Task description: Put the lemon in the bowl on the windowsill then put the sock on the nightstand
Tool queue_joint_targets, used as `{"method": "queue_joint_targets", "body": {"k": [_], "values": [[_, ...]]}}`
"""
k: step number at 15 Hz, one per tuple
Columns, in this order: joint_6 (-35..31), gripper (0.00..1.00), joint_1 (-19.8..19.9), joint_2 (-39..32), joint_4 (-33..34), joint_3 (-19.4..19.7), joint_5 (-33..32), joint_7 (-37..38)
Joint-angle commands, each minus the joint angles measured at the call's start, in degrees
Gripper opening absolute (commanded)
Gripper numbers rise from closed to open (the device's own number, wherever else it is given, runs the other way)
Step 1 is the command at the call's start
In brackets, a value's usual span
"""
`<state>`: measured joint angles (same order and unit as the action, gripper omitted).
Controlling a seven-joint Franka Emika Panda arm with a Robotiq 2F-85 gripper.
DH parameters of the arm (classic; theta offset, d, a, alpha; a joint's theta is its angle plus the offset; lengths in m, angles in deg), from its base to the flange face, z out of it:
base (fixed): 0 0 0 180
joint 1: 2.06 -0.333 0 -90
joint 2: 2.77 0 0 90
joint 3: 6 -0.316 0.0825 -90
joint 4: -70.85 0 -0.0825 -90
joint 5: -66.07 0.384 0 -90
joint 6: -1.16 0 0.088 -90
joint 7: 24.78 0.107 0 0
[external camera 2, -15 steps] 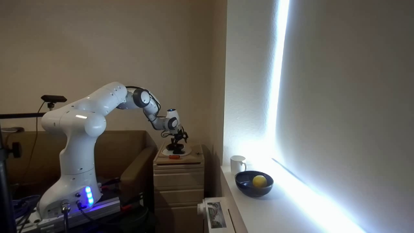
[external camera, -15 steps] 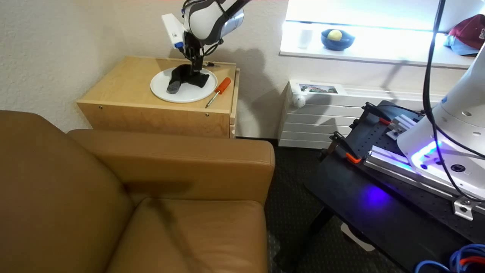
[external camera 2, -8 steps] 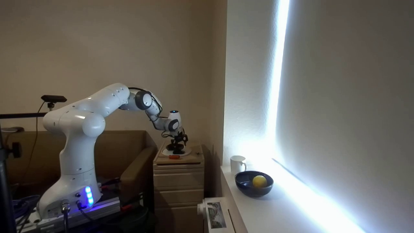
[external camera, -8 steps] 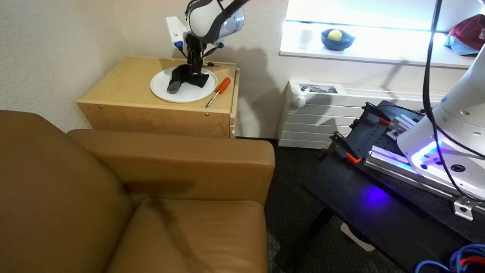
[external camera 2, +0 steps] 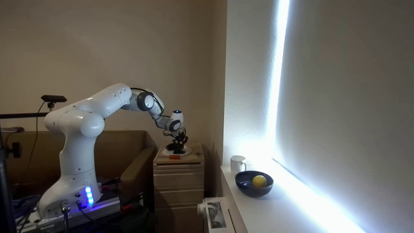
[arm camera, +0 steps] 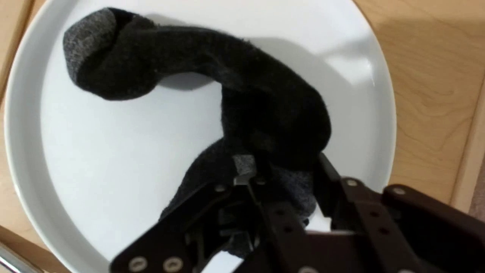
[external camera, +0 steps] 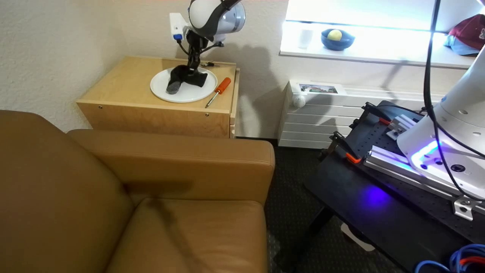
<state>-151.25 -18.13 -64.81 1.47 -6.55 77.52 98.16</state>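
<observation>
On the wooden nightstand [external camera: 117,81], a dark sock [arm camera: 197,47] with a grey toe lies bent across a white plate [external camera: 161,89]. My gripper [arm camera: 286,163] points down at it, the jaws part-way apart on either side of a fold of the sock. The right fingertip [arm camera: 327,167] meets the edge of that fold; dark cloth hides whether the left one presses on it. Over at the window, the yellow lemon [external camera 2: 259,182] rests inside the dark blue bowl [external camera 2: 250,192] on the windowsill [external camera 2: 265,215].
A screwdriver [external camera: 223,85] with an orange handle lies beside the plate, and a small dark object [external camera: 209,64] sits behind it. The white mug [external camera 2: 237,164] stands near the bowl. A brown sofa [external camera: 170,163] borders the nightstand, and a radiator [external camera: 318,125] runs below the sill.
The jaws have drawn closer together around the sock. My wrist has turned more upright, and the sock's near end has shifted very slightly. Lemon and bowl have stayed put.
</observation>
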Motion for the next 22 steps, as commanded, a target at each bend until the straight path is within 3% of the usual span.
{"method": "queue_joint_targets", "body": {"k": [1,3,9,14,22], "values": [[2.6,0.04,1.9,-0.7,1.6,-2.3,2.2,-0.6],[3.9,0.00,2.3,-0.5,1.4,-2.5,2.8,-0.3],[6.7,0.01,4.1,2.4,0.2,-4.8,5.3,-1.0],[5.4,0.01,7.5,11.2,-5.3,-7.5,8.4,-3.1],[9.4,0.01,14.2,28.0,-20.0,-6.3,14.5,-3.1]]}}
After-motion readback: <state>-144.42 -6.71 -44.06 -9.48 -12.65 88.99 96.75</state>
